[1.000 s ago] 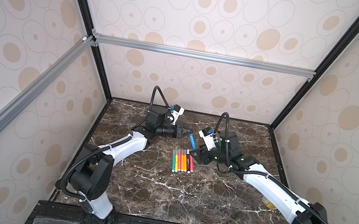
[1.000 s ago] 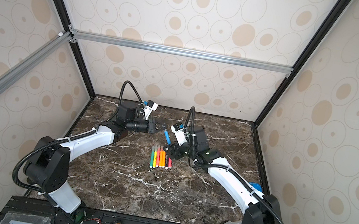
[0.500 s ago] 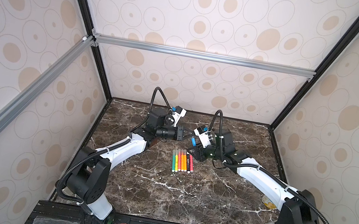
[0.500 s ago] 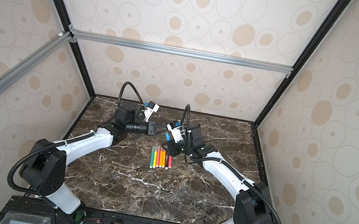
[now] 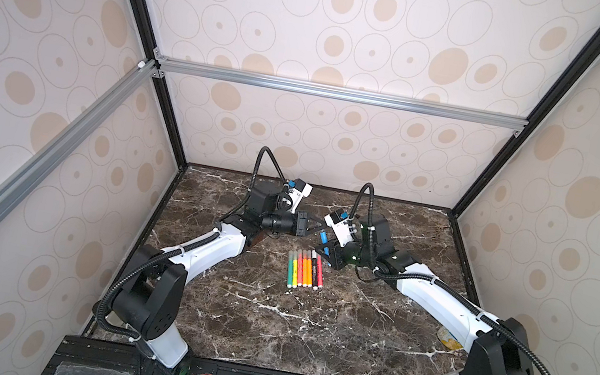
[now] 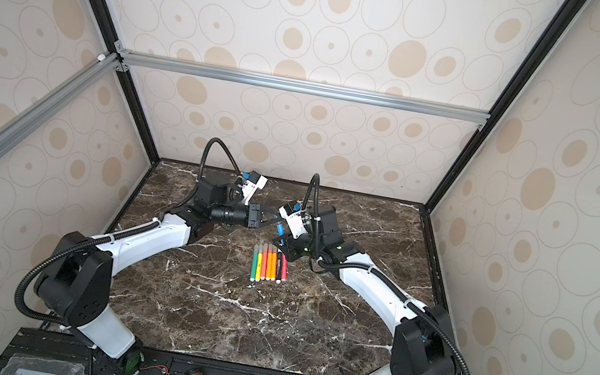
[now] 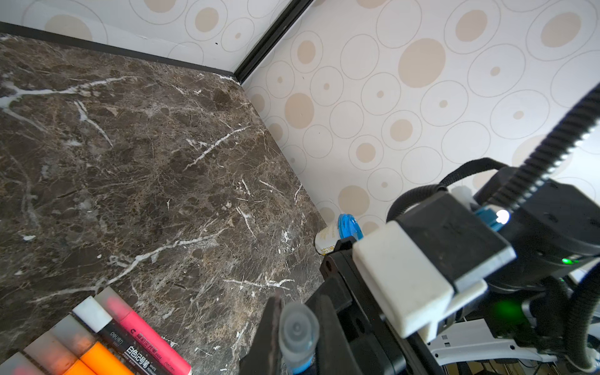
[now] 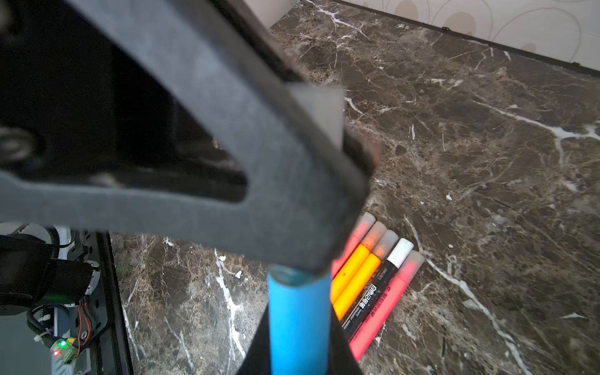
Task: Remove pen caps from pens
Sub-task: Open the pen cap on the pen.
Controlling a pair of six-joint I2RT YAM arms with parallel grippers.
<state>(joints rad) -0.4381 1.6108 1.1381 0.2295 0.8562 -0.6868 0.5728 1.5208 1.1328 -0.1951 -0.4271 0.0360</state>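
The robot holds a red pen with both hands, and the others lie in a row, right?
No, the pen is blue; the right wrist view shows it. The left end effector and right end effector hold it; the others lie in a row.

You've got the blue pen [image 8: 298,321] clamped in R gripper [image 8: 298,360], upper end hidden behind L gripper [image 8: 324,201]. Seven capped pens [image 8: 354,279] lie side by side, touching, on marble table [image 8: 487,162]; black pen [image 8: 370,297] has white cap [image 8: 401,251].

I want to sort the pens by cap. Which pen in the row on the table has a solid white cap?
The black pen, lying between an orange pen and the pink pen: its cap is opaque white, while the others' are translucent.
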